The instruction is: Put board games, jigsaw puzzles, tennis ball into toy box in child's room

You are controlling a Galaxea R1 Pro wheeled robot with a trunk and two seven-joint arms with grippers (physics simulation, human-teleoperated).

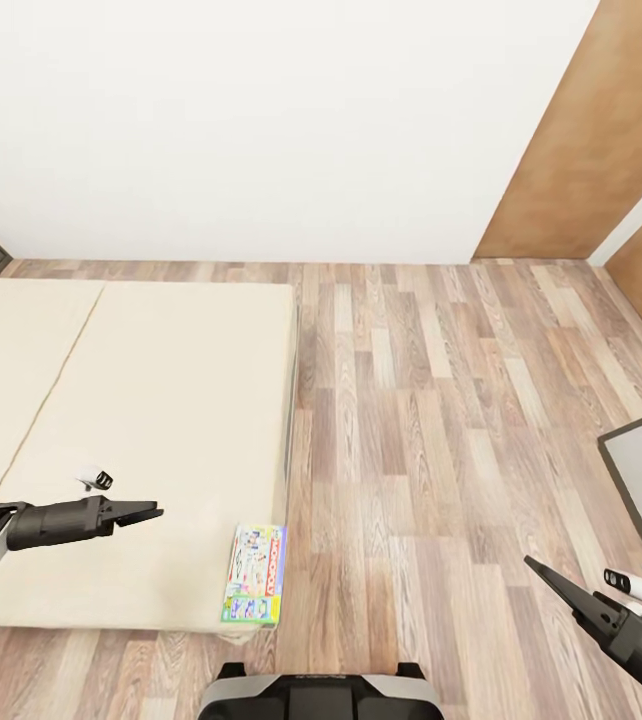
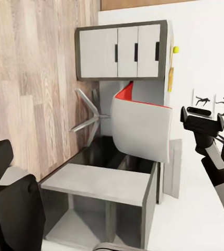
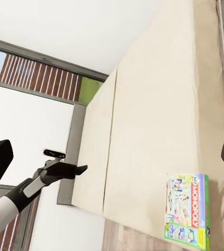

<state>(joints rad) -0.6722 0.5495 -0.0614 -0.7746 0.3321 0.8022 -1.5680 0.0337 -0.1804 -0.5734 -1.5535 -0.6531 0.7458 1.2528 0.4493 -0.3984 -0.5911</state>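
One game box (image 1: 256, 575) lies flat on the bed (image 1: 151, 420), at its near corner by the floor (image 1: 441, 420). Both grippers hold nothing: the left gripper (image 1: 146, 514) hangs over the bed, open, and the right gripper (image 1: 536, 568) over the wood floor, open too. The wall (image 1: 261, 120) is white, with a brown door (image 1: 581, 140).

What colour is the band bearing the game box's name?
Red, on the Monopoly box; clearest in the right wrist view.

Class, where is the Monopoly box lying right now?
In the head view, the Monopoly box lies on the bed's near right corner, beside the floor.
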